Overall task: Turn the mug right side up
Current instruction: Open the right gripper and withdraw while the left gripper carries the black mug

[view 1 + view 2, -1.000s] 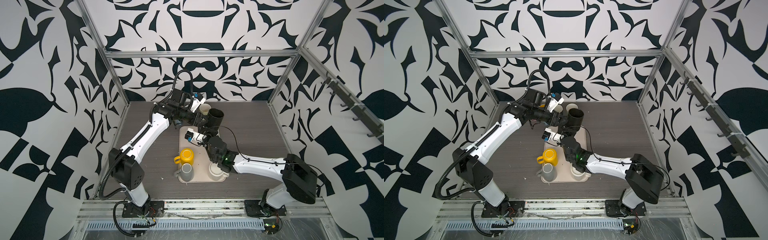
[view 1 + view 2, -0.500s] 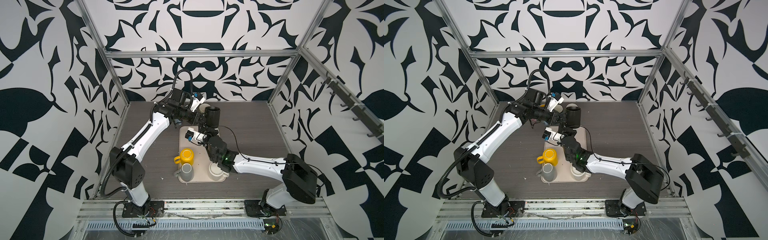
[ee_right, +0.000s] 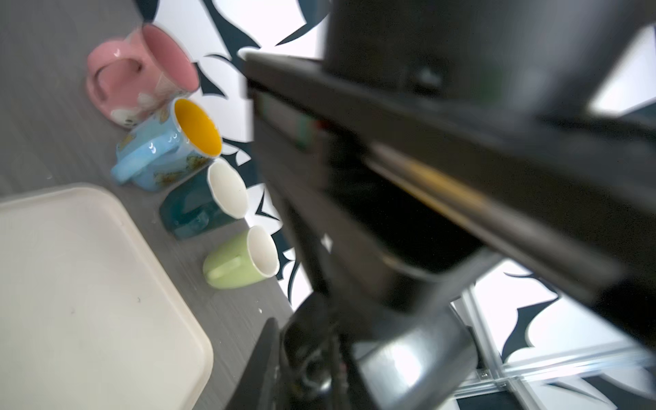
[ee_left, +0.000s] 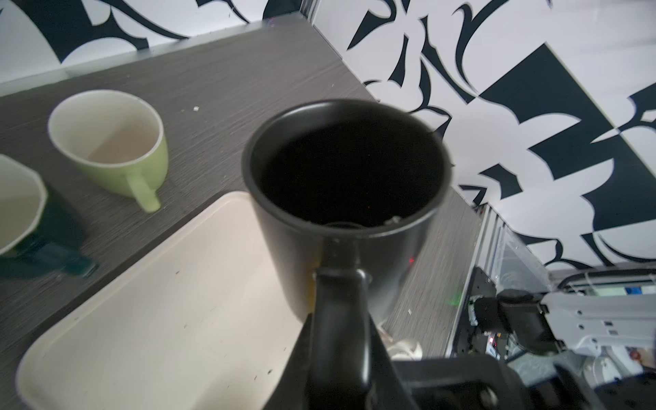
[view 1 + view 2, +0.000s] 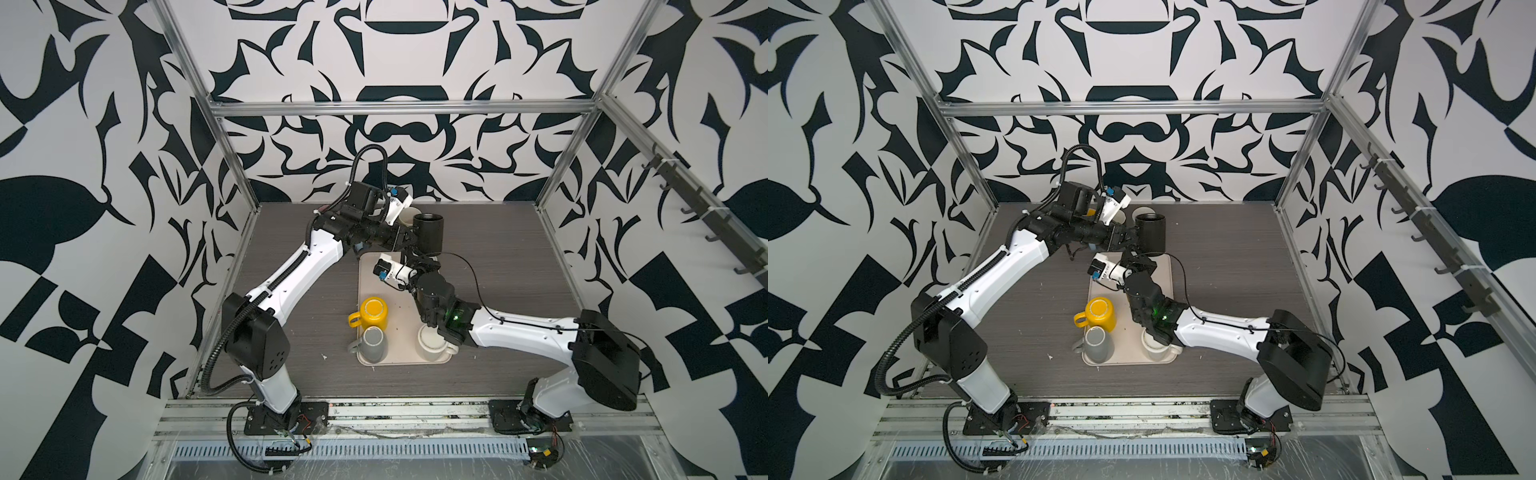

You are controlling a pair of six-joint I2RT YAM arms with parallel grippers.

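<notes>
My left jaws pinch the handle of the black mug [image 5: 430, 232], mouth up, at twelve o'clock of the tray [image 5: 368, 277]. Right jaws: can't tell how wide.

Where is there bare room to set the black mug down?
Free for the black mug: the far half of the tray, between the yellow mug and the green mug; also the table right of the tray. Crowded: its near end, with the yellow mug, grey mug and cream mug, and the mug row along the back.
</notes>
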